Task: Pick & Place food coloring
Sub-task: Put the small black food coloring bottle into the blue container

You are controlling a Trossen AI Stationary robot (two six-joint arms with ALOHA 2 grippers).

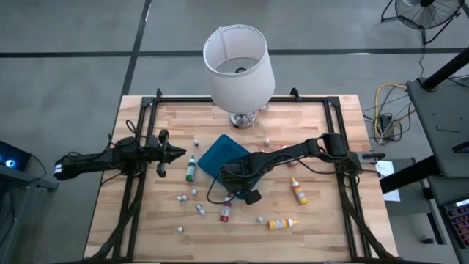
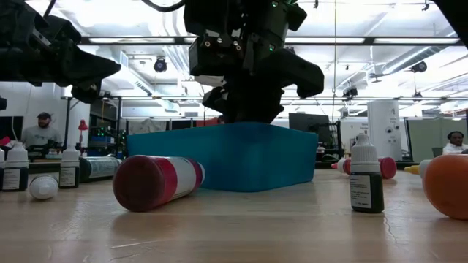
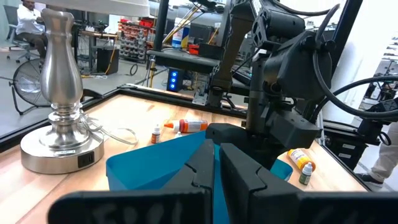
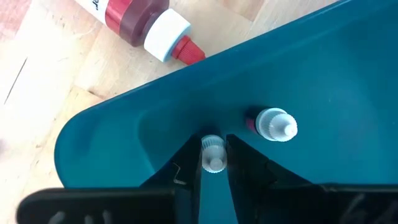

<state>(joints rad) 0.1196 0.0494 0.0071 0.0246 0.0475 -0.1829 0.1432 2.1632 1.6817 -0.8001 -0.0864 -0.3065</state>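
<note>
Right hand [image 4: 213, 163] over the teal tray [image 1: 220, 155], mid-bench, just in front of the lamp base [image 1: 242, 118]. Its fingers are nearly together, pinched on a small bottle with a white ribbed cap [image 4: 212, 153], held inside the tray. A second capped bottle [image 4: 274, 124] stands in the tray just beside it.

Left hand [image 1: 178, 153] hangs above the bench near the left edge, fingers closed on nothing, tips pointing toward the tray.

Food coloring scattered on the bench:
- green bottle [image 1: 190, 169] lying between the left hand and the tray
- red bottle [image 1: 226, 211] lying near the front edge, below the tray
- orange-yellow bottle [image 1: 299, 191] right of the tray
- another yellow bottle [image 1: 281, 223] toward the front right
- several loose white caps or tiny bottles [image 1: 183, 197] front left; cannot tell which.
</note>
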